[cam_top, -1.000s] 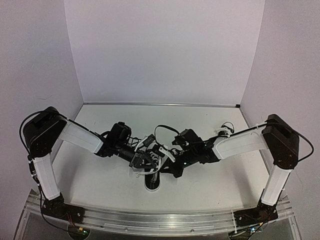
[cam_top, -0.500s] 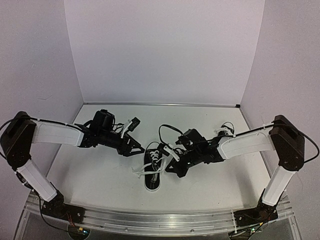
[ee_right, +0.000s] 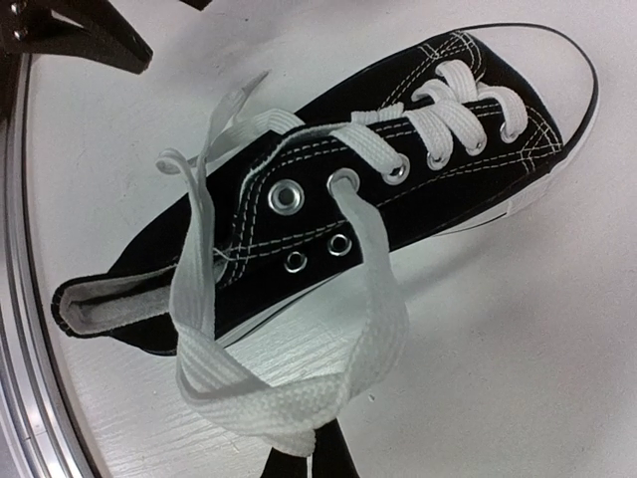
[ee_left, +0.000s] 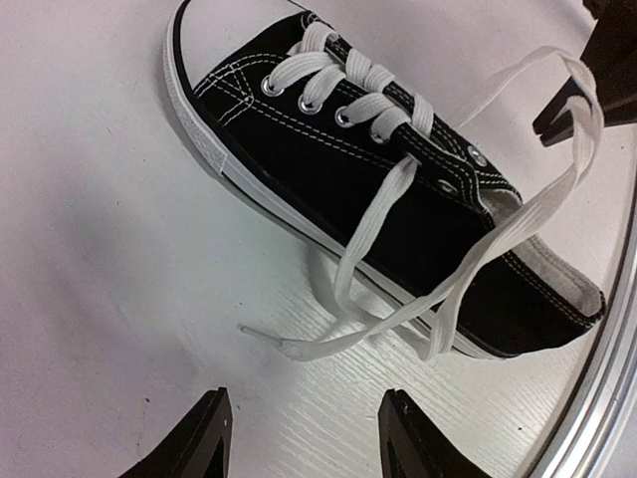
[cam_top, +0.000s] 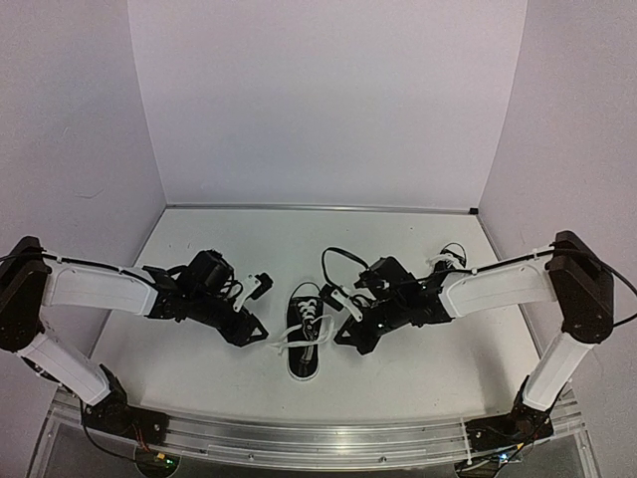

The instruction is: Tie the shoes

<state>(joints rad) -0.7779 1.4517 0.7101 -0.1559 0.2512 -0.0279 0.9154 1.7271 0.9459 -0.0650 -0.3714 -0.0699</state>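
One black sneaker (cam_top: 304, 351) with a white sole lies between the arms, toe toward the back. It also shows in the left wrist view (ee_left: 378, 189) and the right wrist view (ee_right: 398, 189). My right gripper (cam_top: 344, 336) (ee_right: 307, 460) is shut on a doubled white lace (ee_right: 289, 403) to the right of the shoe. My left gripper (cam_top: 256, 330) (ee_left: 309, 443) is open and empty, low over the table left of the shoe. The other lace end (ee_left: 289, 346) lies loose on the table just ahead of it. A small black and white shape (cam_top: 450, 257), perhaps the second shoe, is mostly hidden behind the right arm.
A metal rail (cam_top: 318, 438) runs along the table's front edge, close behind the shoe's heel (ee_left: 607, 388). A black cable loop (cam_top: 333, 259) rises from the right wrist. White walls close in the back and both sides.
My left gripper has drawn away from the shoe to the left and come down near the table, open, leaving one lace lying loose. My right gripper has stayed by the shoe, holding its lace.
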